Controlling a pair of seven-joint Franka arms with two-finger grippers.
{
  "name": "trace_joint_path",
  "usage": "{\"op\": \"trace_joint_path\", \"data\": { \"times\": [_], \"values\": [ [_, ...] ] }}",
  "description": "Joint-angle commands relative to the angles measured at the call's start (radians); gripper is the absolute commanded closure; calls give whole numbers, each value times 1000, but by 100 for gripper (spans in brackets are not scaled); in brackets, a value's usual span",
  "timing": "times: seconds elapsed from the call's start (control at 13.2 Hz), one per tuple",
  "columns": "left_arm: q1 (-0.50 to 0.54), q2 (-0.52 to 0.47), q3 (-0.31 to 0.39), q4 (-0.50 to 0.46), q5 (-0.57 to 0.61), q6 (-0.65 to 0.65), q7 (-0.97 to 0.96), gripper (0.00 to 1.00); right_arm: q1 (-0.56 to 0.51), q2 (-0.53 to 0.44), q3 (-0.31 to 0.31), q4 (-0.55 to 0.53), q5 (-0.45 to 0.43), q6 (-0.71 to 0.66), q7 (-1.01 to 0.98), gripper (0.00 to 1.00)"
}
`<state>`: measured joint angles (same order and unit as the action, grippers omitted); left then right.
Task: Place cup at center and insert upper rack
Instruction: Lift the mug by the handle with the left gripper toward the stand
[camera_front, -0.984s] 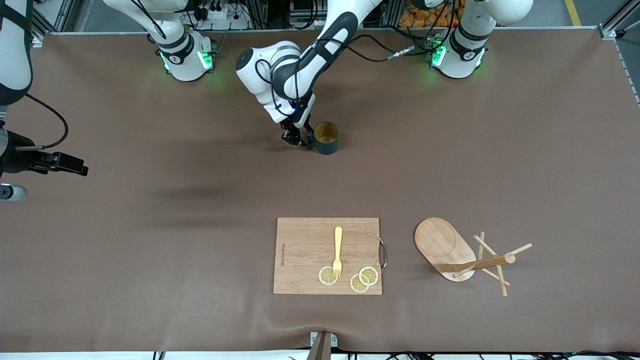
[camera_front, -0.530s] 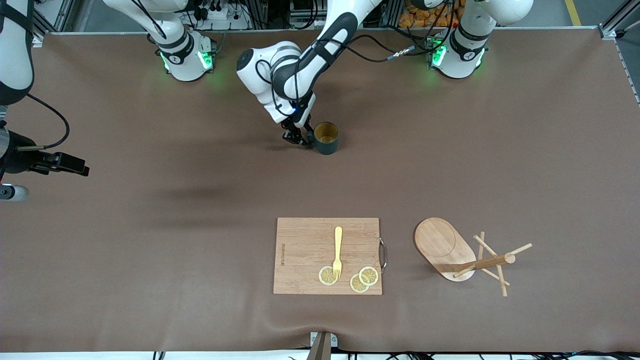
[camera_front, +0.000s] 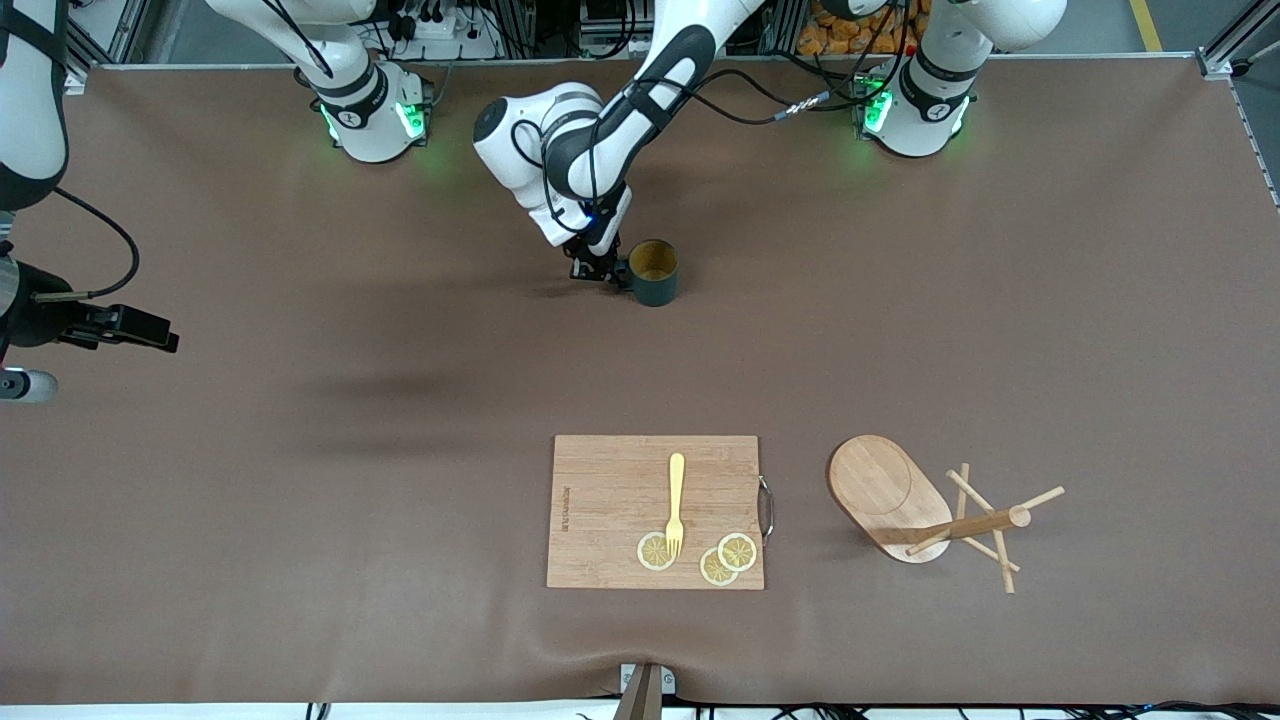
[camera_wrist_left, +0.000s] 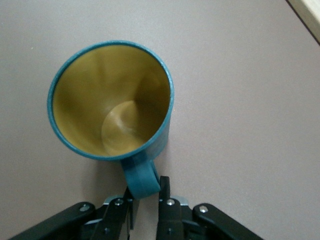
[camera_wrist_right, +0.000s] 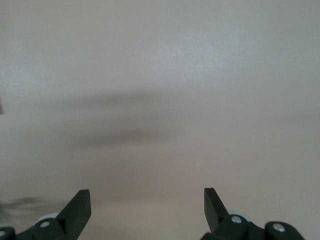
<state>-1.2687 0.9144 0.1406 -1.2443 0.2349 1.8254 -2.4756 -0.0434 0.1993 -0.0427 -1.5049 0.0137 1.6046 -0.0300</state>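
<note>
The left gripper (camera_front: 603, 276) is down at the bench (camera_front: 300, 560) in the upper middle of the front view, its fingers (camera_wrist_left: 164, 192) clenched on the small side handle of the cup (camera_front: 653, 273). The cup stands upright on the bench, its mouth open upward and its yellowish inside showing in the left wrist view (camera_wrist_left: 111, 100). The right gripper (camera_wrist_right: 147, 207) waits in the air over bare bench at the right arm's end, its fingers spread wide and holding nothing. The upper rack (camera_front: 935, 515) stands upright on its base in the lower part of the front view, beside a cutting board (camera_front: 610, 510) that carries a fork (camera_front: 676, 503) and lemon slices (camera_front: 718, 561).
</note>
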Motion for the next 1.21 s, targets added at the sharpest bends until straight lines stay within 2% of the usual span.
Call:
{"op": "trace_joint_path", "data": {
  "times": [0.0,0.45,0.76,0.91,1.14],
  "values": [
    [-5,-23,2,-4,-11,-6,-6,100,-4,8,6,15,0,-2,4,0],
    [-3,-52,0,3,-16,-3,6,100,-4,9,6,15,0,-2,4,0],
    [9,-112,-15,2,-14,31,108,100,-4,9,6,15,0,-2,4,0],
    [40,-159,-18,0,-16,57,189,100,-4,9,6,15,0,-2,4,0],
    [152,-241,-91,-6,-12,103,302,100,-4,9,6,15,-1,-2,2,0]
  ]
}}
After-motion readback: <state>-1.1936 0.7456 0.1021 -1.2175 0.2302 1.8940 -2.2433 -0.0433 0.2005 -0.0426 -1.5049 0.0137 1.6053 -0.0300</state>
